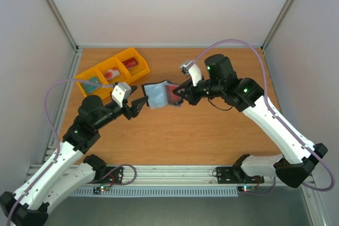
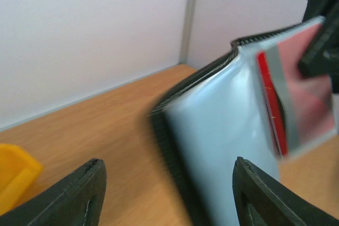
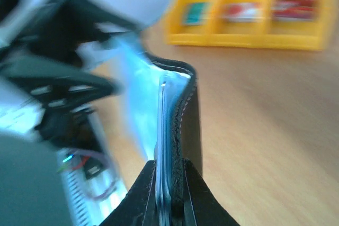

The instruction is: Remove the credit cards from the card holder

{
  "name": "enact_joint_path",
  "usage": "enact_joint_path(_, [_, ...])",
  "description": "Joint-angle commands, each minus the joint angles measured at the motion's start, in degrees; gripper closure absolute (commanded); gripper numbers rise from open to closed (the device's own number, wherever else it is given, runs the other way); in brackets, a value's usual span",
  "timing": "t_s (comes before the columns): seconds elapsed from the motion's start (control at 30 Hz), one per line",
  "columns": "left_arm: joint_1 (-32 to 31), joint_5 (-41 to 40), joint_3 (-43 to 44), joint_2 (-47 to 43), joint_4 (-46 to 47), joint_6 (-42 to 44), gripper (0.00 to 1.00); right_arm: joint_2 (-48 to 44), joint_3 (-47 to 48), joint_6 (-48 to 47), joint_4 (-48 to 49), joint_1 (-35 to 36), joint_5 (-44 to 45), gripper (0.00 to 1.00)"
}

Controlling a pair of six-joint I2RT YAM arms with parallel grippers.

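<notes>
The right gripper [image 1: 178, 95] pinches the opened card holder [image 1: 156, 96] upright so the wide-spread left gripper [image 1: 141, 103] can reach its red credit card [image 2: 302, 104].

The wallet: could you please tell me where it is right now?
In the top view, the wallet is mid-table, pinched by the right end effector, with the left end effector just left of it.

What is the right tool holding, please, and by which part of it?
The right tool pinches the card holder by its edge beside the red card.
</notes>
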Motion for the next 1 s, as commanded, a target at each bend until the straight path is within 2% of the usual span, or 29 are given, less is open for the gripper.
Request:
enact_joint_path(0.0, [1.6, -7.1, 0.8, -3.3, -3.6, 10.0, 0.32, 0.4, 0.1, 12.6, 0.2, -4.8, 19.7, 0.99])
enact_joint_path(0.07, [1.7, -0.4, 2.2, -5.0, -4.6, 12.3, 0.33, 1.8, 0.6, 13.8, -0.7, -4.8, 27.8, 0.99])
enact_joint_path(0.13, [1.7, 11.6, 3.5, -6.5, -4.7, 14.2, 0.35, 2.4, 0.6, 14.5, 0.1, -4.8, 32.9, 0.99])
enact_joint_path(0.23, [1.4, 30.3, 5.2, -6.7, -1.8, 11.1, 0.36, 2.8, 0.6, 14.5, 1.7, -4.8, 33.5, 0.99])
enact_joint_path(0.3, [-0.7, 35.8, 7.0, -4.3, -1.5, 6.3, 0.38, 3.5, 1.5, 14.8, 1.8, -4.8, 32.5, 0.99])
enact_joint_path(0.4, [-5.9, 29.7, 8.2, 0.2, -1.3, -0.7, 0.42, 5.1, 2.8, 16.0, 2.1, -4.5, 30.4, 0.99])
enact_joint_path(0.5, [-12.3, 23.0, 9.8, 7.2, 2.9, -3.9, 0.48, 7.0, 3.8, 16.4, 3.4, -2.7, 28.2, 0.99])
enact_joint_path(0.57, [-14.0, 17.1, 10.9, 11.2, 5.9, -6.9, 0.51, 8.0, 4.8, 15.5, 3.3, -1.5, 26.4, 0.99])
enact_joint_path(0.63, [-14.0, 9.0, 11.5, 13.9, 6.2, -10.1, 0.56, 7.0, 3.6, 13.4, 5.5, -1.3, 19.3, 0.99])
enact_joint_path(0.7, [-12.5, 3.4, 11.2, 14.5, 6.1, -10.2, 0.66, 5.3, 1.4, 10.7, 8.2, -1.3, 9.1, 0.99])
enact_joint_path(0.8, [-10.0, 2.5, 9.9, 13.3, 6.3, -8.3, 0.72, 3.7, -0.3, 8.3, 9.4, -1.3, -3.1, 0.99])
enact_joint_path(0.9, [-8.4, 0.5, 8.9, 11.7, 3.0, -7.2, 0.82, 1.4, -2.9, 7.3, 12.1, -1.4, -9.0, 0.99])
enact_joint_path(0.97, [-6.4, -0.8, 8.4, 10.6, 1.4, -6.8, 0.85, -0.1, -4.0, 6.5, 13.5, -1.4, -11.7, 0.99])
